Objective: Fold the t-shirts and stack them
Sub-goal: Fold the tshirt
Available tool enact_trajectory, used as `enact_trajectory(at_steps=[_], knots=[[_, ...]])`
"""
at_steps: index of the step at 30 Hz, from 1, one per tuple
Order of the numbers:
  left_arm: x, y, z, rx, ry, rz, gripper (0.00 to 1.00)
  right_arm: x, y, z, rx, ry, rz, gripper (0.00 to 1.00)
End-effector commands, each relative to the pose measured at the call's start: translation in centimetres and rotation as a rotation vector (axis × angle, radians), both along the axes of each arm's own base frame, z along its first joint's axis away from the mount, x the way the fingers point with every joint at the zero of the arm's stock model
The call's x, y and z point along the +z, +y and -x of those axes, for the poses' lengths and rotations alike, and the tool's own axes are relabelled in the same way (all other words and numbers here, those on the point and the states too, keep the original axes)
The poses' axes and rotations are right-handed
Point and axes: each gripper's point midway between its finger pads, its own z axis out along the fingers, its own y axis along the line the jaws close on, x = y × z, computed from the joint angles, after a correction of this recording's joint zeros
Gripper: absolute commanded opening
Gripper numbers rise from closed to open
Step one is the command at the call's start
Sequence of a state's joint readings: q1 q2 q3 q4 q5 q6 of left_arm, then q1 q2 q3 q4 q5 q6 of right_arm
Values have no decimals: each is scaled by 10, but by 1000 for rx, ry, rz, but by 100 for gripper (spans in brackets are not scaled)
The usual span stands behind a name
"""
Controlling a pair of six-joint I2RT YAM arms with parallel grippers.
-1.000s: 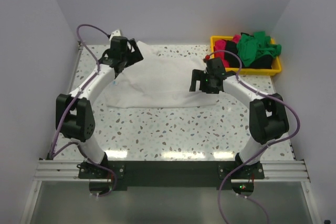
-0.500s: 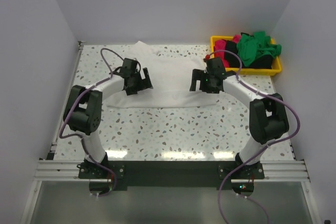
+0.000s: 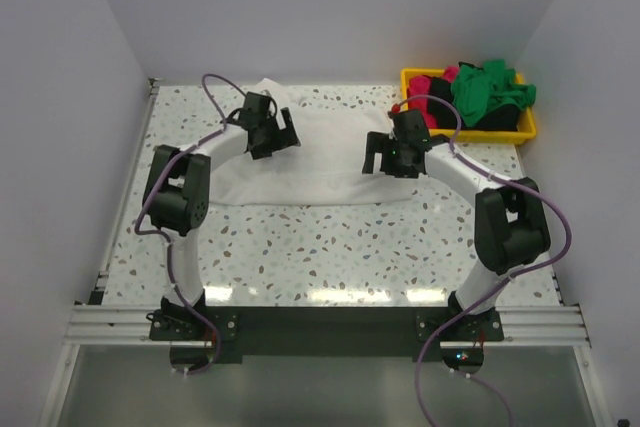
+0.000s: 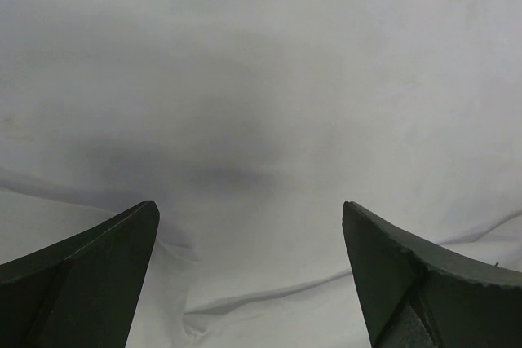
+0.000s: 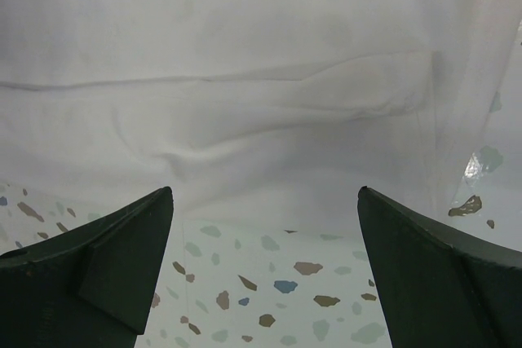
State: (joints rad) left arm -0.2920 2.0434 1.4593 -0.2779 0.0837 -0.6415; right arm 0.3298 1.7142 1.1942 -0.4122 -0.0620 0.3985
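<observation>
Left hand (image 3: pixel 272 133) first: its fingers are spread wide and carry nothing. Its wrist view shows only smooth white cloth between them. A second ago it sat out at the far-left corner of the cloth, near 10 o'clock on the counter (image 3: pixel 330 247). Since then it has swung inward and now hangs over the left part of the white t-shirt (image 3: pixel 320 152), about 11 o'clock from the counter's middle.

That shirt lies spread across the far half of the counter, centre toward 12 o'clock. It is mostly flat, with a few soft creases and one corner poking up at its far-left edge. I read this as partway through the folding. The near side is already folded over, and the next step is to pick an edge to grip.

Right hand (image 3: pixel 390 159) has not moved over the same second. It is also spread and empty, over the shirt's near-right hem, with bare speckled counter just under its fingertips.

Off at 2 o'clock, the yellow bin (image 3: pixel 527 127) holds the green t-shirt (image 3: pixel 485 92), pink t-shirt (image 3: pixel 428 87) and black t-shirt (image 3: pixel 500 122), heaped and untouched.
</observation>
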Motion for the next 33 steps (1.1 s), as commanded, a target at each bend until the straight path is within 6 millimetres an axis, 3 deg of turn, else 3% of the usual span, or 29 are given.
enact_trajectory(at_steps=[1, 5, 6, 8, 9, 12, 17, 18, 20, 21, 27, 28, 29, 31, 33], knots=[[8, 3, -10, -8, -28, -31, 100, 13, 0, -13, 2, -42, 8, 99], [51, 15, -25, -1, -130, -86, 100, 17, 9, -22, 28, -56, -20, 99], [79, 20, -36, 28, -189, -104, 100, 19, 10, -25, 34, -66, -24, 99], [102, 32, -38, 68, -233, -145, 100, 24, 13, -30, 46, -84, -28, 99], [123, 36, -37, 87, -273, -145, 100, 26, 14, -31, 51, -90, -29, 99], [134, 54, -19, 141, -285, -170, 100, 23, 16, -33, 57, -95, -34, 99], [110, 88, 23, 235, -209, -175, 100, 8, 32, -29, 96, -52, -38, 99], [85, 95, 38, 251, -149, -172, 100, 3, 38, -29, 108, -45, -33, 99], [73, 98, 47, 252, -140, -120, 100, -3, 43, -31, 103, -41, -45, 99], [56, 109, 59, 270, -105, -113, 100, -5, 44, -33, 91, -36, -54, 99], [22, 124, 71, 301, -36, -79, 100, -20, 45, -69, 47, -47, 0, 99], [20, 124, 71, 301, -34, -79, 100, -13, 46, -82, 36, -77, 7, 99], [16, 124, 70, 301, -27, -76, 100, -31, 42, -82, 31, -30, 37, 99], [15, 123, 67, 297, -27, -70, 100, -28, 40, -91, 31, -23, 56, 99], [14, 122, 66, 293, -20, -67, 100, -25, 36, -88, 45, -8, 81, 99]])
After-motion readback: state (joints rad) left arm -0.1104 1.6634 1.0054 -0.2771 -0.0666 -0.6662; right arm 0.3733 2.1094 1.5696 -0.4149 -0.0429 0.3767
